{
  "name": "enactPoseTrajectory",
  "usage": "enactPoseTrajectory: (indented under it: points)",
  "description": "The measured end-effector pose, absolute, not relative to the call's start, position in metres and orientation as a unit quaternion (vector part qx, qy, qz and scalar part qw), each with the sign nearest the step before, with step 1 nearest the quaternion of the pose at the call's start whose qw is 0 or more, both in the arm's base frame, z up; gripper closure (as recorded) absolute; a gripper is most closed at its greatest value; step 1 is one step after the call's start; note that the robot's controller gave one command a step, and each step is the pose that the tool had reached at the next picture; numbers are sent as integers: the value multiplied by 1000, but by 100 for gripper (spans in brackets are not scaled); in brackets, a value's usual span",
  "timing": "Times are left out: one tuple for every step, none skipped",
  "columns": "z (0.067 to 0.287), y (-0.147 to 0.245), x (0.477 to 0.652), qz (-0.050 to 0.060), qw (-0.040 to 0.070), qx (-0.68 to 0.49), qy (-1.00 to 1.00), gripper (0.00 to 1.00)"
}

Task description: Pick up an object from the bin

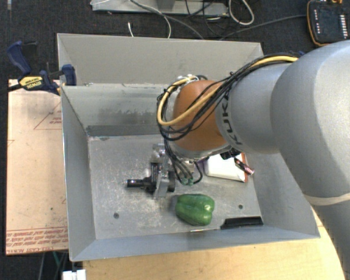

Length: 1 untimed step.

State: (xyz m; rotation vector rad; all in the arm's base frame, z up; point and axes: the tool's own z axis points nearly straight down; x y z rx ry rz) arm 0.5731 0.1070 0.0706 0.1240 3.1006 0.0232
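My gripper hangs low over the middle of the bin floor, under the arm's orange cover. A small black thing lies on the floor at its left side, touching it or very close to it. Whether the gripper holds this black thing I cannot tell. A green toy pepper lies just to the front right of the gripper, apart from it. A white flat box with red trim rests behind the pepper, to the gripper's right and partly under the arm.
A flat black strip lies by the bin's front right wall. The arm covers the bin's right and back part. The left half of the floor is bare metal with sloped walls around it.
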Motion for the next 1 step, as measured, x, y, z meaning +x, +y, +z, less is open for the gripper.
enactPoseTrajectory:
  points:
    - [71, 107, 573, 8, 19, 40, 999, 100]
